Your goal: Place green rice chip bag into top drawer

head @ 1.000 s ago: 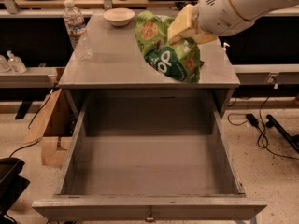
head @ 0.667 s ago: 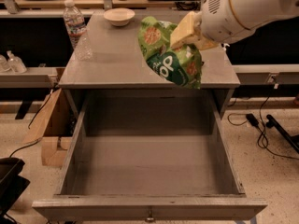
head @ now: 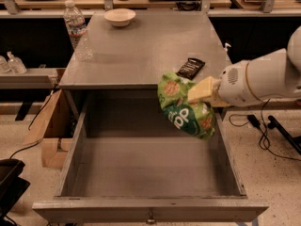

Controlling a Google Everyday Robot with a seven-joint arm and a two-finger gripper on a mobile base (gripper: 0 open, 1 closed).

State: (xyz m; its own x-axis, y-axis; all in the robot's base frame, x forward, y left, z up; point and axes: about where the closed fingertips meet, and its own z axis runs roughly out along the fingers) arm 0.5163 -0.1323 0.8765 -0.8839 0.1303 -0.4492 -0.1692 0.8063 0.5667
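Note:
The green rice chip bag [head: 187, 106] is crinkled bright green with white lettering. It hangs in the air over the right rear part of the open top drawer [head: 146, 168]. My gripper [head: 197, 94] comes in from the right on a white arm, and its cream fingers are shut on the bag's upper right side. The drawer is pulled fully out below the grey table [head: 141, 46], and its grey inside shows nothing in it. Its flat front panel with a small metal pull [head: 150, 217] is at the bottom edge.
A small black packet [head: 190, 68] lies at the table's right front. A white bowl [head: 120, 16] sits at the back. A clear water bottle [head: 75, 27] stands at the left edge. A cardboard box [head: 44, 126] is on the floor at left. Cables lie on the floor at right.
My gripper has carried the green bag down and forward, from above the table's right side to over the open drawer's right rear. The black packet now shows on the table.

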